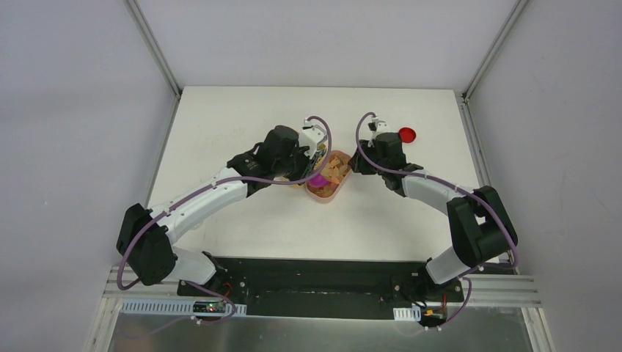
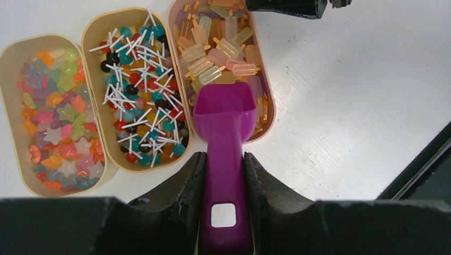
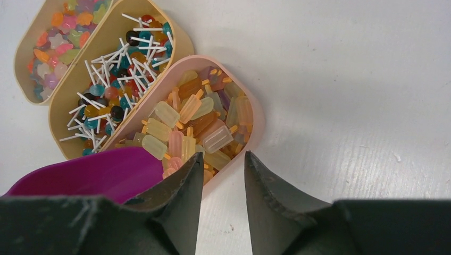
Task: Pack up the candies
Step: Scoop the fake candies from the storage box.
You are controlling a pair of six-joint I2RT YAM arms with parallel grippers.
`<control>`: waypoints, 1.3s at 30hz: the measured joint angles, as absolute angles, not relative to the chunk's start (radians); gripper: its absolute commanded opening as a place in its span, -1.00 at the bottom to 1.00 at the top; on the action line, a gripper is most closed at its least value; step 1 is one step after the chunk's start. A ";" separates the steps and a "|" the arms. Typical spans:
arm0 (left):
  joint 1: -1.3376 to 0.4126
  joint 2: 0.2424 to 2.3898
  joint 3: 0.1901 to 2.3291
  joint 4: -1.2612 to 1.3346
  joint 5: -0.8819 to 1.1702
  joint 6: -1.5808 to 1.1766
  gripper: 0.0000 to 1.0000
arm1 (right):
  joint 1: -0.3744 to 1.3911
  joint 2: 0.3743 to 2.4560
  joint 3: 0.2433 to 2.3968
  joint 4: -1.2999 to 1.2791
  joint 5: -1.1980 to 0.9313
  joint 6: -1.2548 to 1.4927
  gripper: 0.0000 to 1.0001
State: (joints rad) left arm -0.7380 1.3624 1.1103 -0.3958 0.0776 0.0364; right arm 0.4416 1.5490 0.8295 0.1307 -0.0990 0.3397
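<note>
Three kinds of candies sit sorted in three oblong trays that lie side by side, touching, near the middle of the tabletop (image 2: 361,106). Bright star-shaped bits (image 2: 56,114) fill the leftmost beige tray (image 2: 37,38). Round lollipops on white sticks (image 2: 141,90), in red, teal, yellow and black, fill the middle beige tray (image 2: 123,11). Translucent ice-lolly gummies (image 2: 218,58) in orange, yellow and pink fill the pink tray (image 2: 270,106).

Over the near end of the pink tray we see the magenta scoop (image 2: 223,127), its square bowl just above the gummies and its mouth facing along the tray. The left claw (image 2: 223,159) is clamped on the scoop's flat handle, one finger pressed against each side.

At the opposite end of that tray is the right claw (image 3: 223,155). Its jaws stand a narrow gap apart and straddle the tray's long side wall, one fingertip over the gummies and the other over the bare tabletop outside. They do not pinch the wall but only bracket it.

Farther out, beyond the right claw, a small red bowl stands on the tabletop, well apart from the trays.
</note>
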 measured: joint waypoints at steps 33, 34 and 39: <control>-0.738 1.387 0.978 -0.289 0.047 -0.023 -1.00 | 0.414 1.553 0.780 0.220 -0.178 0.347 -0.37; -0.738 1.387 0.973 -0.286 0.046 -0.028 -1.00 | 0.414 1.552 0.777 0.223 -0.181 0.347 -0.37; -0.739 1.374 0.942 -0.256 0.031 -0.048 -1.00 | 0.414 1.552 0.765 0.232 -0.192 0.350 -0.37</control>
